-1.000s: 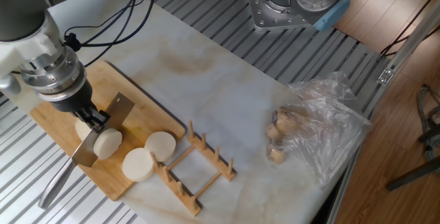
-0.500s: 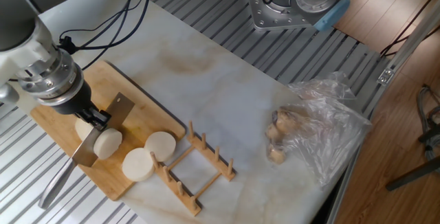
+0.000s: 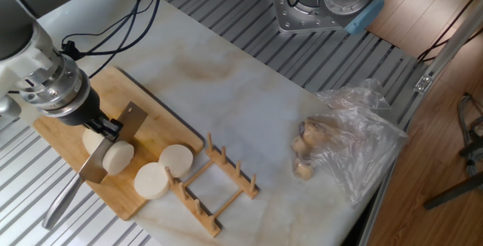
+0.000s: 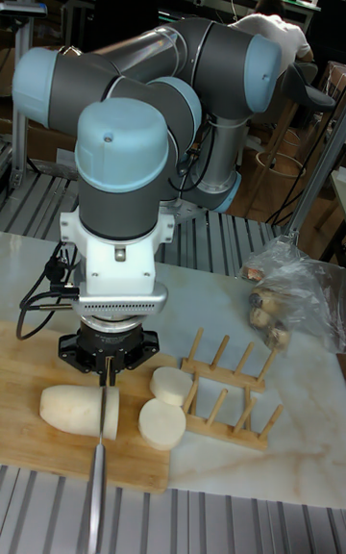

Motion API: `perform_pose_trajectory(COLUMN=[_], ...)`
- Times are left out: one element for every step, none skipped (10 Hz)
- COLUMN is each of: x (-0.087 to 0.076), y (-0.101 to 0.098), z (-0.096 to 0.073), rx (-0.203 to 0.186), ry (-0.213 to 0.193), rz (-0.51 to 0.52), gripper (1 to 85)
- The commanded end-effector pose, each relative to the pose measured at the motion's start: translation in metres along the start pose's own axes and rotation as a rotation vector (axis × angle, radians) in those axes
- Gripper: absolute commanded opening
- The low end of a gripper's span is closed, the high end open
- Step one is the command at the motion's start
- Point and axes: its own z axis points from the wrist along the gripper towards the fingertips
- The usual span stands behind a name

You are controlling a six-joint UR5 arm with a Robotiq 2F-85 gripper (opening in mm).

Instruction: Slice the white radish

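- Since a second ago the arm's wrist has drifted slightly down and to the left in the fixed view; the knife, the radish and the cut pieces lie where they did.
- The gripper (image 3: 106,127) hangs over the wooden cutting board (image 3: 158,125), its jaws clenched on the back edge of a knife (image 3: 113,142).
- The knife stands on edge with its blade down through the white radish (image 4: 79,411); its metal handle (image 4: 96,501) runs off the board's front edge toward the camera in the tall fixed view.
- The white radish lies on its side on the board, directly under the gripper. In the tall fixed view most of the cylinder is left of the blade, with a thin slab on the blade's right side, touching it.
- Two cut radish discs (image 3: 176,160) and (image 3: 152,179) lie flat on the board's corner, just beside each other and near the blade.
- A wooden plate rack (image 3: 215,186) sits on the marble table (image 3: 256,103), touching the board's end next to the discs.
- A clear plastic bag (image 3: 355,140) with brownish lumps inside lies well apart, at the table's far edge.
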Motion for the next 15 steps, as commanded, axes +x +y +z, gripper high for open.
perform_pose_trajectory(x=[0.001,0.000,0.001,0.001,0.000,0.000,0.000,0.005,0.008,0.010,0.010,0.011,0.011,0.011,0.012], y=[0.003,0.001,0.000,-0.003,-0.004,-0.003,-0.002,-0.001,-0.001,0.000,0.002,0.004,0.004,0.008,0.009], z=[0.001,0.003,0.004,0.003,0.002,0.004,0.006,0.007,0.006,0.005,0.005,0.006,0.010,0.013,0.010], rx=[-0.012,-0.009,-0.007,-0.006,-0.006,-0.004,-0.004,-0.003,-0.012,-0.017,-0.023,-0.033,-0.036,-0.047,-0.044], ry=[0.012,0.011,0.011,0.007,0.004,0.002,0.005,0.026,0.030,0.034,0.036,0.038,0.034,0.030,0.029], rz=[-0.013,-0.012,-0.011,-0.013,-0.011,-0.008,0.006,0.022,0.021,0.025,0.033,0.046,0.060,0.095,0.127], gripper=[15.3,13.7,13.3,13.7,13.7,13.3,9.7,2.7,1.3,1.3,1.3,1.3,1.3,1.3,1.3])
